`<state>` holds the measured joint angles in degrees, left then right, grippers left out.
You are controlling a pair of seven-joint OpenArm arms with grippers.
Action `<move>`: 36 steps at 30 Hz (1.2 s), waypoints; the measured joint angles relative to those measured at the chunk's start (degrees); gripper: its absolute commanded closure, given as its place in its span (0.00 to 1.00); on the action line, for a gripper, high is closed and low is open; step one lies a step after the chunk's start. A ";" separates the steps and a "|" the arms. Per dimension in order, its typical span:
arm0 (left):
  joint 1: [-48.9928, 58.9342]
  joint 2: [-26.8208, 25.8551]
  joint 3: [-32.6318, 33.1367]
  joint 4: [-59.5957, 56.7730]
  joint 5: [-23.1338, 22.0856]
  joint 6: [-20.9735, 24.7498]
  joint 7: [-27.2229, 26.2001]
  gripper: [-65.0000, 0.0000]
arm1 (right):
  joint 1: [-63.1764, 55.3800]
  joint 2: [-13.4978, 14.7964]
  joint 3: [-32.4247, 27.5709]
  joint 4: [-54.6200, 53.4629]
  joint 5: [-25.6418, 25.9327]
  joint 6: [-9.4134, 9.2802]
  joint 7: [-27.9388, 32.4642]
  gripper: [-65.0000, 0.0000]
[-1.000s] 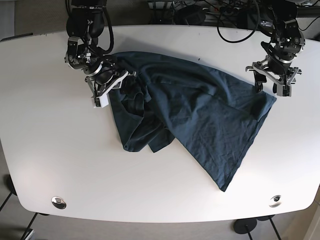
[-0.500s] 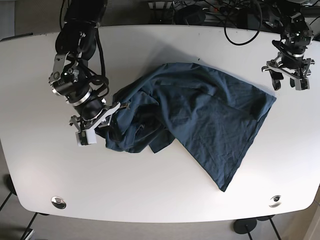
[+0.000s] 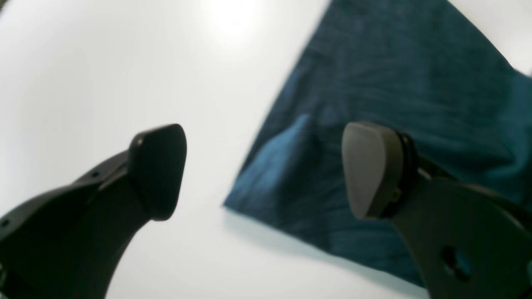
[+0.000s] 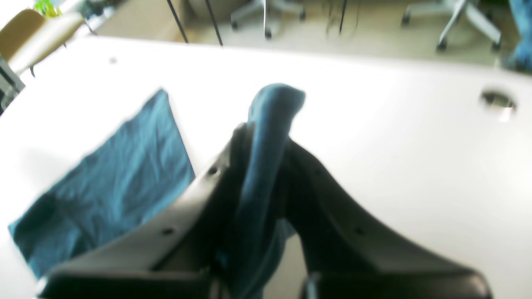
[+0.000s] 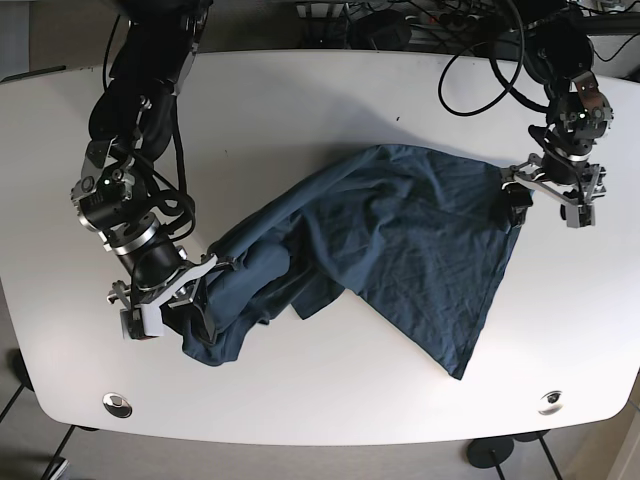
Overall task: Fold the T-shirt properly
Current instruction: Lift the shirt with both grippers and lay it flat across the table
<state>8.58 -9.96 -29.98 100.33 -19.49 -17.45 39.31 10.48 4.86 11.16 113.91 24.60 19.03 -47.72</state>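
The dark blue T-shirt (image 5: pixel 400 240) lies rumpled across the middle of the white table (image 5: pixel 320 110), stretched toward the front left. My right gripper (image 5: pixel 180 295) is shut on a bunched fold of the T-shirt (image 4: pixel 270 124) at its front-left end, well above the table. My left gripper (image 5: pixel 545 203) stands open at the shirt's far right corner. In the left wrist view the left gripper (image 3: pixel 264 166) has its fingers spread on either side of the edge of the T-shirt (image 3: pixel 374 83), with nothing held.
Two round metal grommets sit near the table's front edge, one at the left (image 5: pixel 117 403) and one at the right (image 5: pixel 550 401). Cables hang behind the table's back edge (image 5: pixel 400 20). Office chairs (image 4: pixel 266 16) stand on the floor beyond.
My right gripper has dragged the shirt's left end toward the front left, stretching the cloth. My left gripper has shifted a little near the shirt's right corner.
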 measured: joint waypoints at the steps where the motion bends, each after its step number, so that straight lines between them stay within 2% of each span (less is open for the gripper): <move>1: -0.17 -0.04 0.42 -1.05 -0.24 -0.13 -0.35 0.19 | 0.28 0.94 -0.07 0.00 0.57 0.55 -0.09 0.97; 3: -0.20 -0.28 0.42 -4.46 0.22 0.55 -0.33 0.19 | 0.00 1.81 0.24 -0.02 -0.39 -0.13 -0.15 0.97; 5: -0.68 -0.55 2.10 -8.61 0.59 0.72 -0.48 0.19 | -0.24 1.70 0.09 -0.02 -0.13 0.02 -0.52 0.97; 8: -1.29 -1.86 6.40 -11.76 0.33 0.55 -6.40 0.19 | -0.92 1.51 0.11 -0.02 0.28 0.09 0.17 0.97; 13: -1.11 -1.70 9.97 -15.47 0.39 0.55 -7.39 0.19 | -2.10 1.33 0.22 -0.04 0.11 0.09 -0.07 0.97; 14: -1.16 -1.86 10.54 -16.04 0.24 0.55 -8.13 0.22 | -2.38 1.31 0.20 -0.04 0.13 0.09 -0.02 0.97; 15: -1.33 -2.25 11.21 -16.85 0.20 0.52 -8.90 0.29 | -2.71 1.33 0.20 -0.04 0.31 0.09 -0.04 0.97; 18: -2.10 -4.09 12.11 -20.79 -0.52 0.52 -10.99 0.72 | -3.54 1.33 0.28 -0.04 0.22 0.09 -0.07 0.97; 19: -2.14 -4.22 11.85 -21.49 -0.68 0.55 -11.41 0.89 | -3.65 1.33 0.26 -0.04 0.11 0.09 -0.09 0.97; 20: -2.25 -4.57 11.87 -21.81 -0.68 0.57 -11.54 1.00 | -3.80 1.31 0.26 -0.04 0.28 0.11 -0.07 0.97; 23: -1.77 -4.83 11.89 -19.96 -0.85 0.50 -9.57 1.00 | -4.48 0.68 2.82 -0.11 0.11 0.24 0.07 0.97; 27: 0.83 -4.31 8.66 -11.76 -0.17 0.31 -6.45 1.00 | -2.91 -1.11 5.18 -3.10 -3.02 -0.11 -0.33 0.97; 31: 0.11 -4.70 8.22 -0.46 0.13 0.28 -6.38 1.00 | 3.52 -1.18 5.31 -8.13 -4.50 0.07 -0.24 0.97; 34: -2.67 -4.98 4.61 6.78 -0.22 -0.15 -6.34 1.00 | 9.70 -0.79 5.42 -13.09 -5.05 -0.13 -0.33 0.97; 36: -7.43 -5.99 3.91 7.93 0.22 0.55 -3.93 1.00 | 14.34 -0.74 5.42 -15.91 -7.67 -0.13 -0.31 0.97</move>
<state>1.15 -15.94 -26.06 108.27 -19.27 -16.91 35.38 24.82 4.12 16.58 98.00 16.93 18.90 -48.03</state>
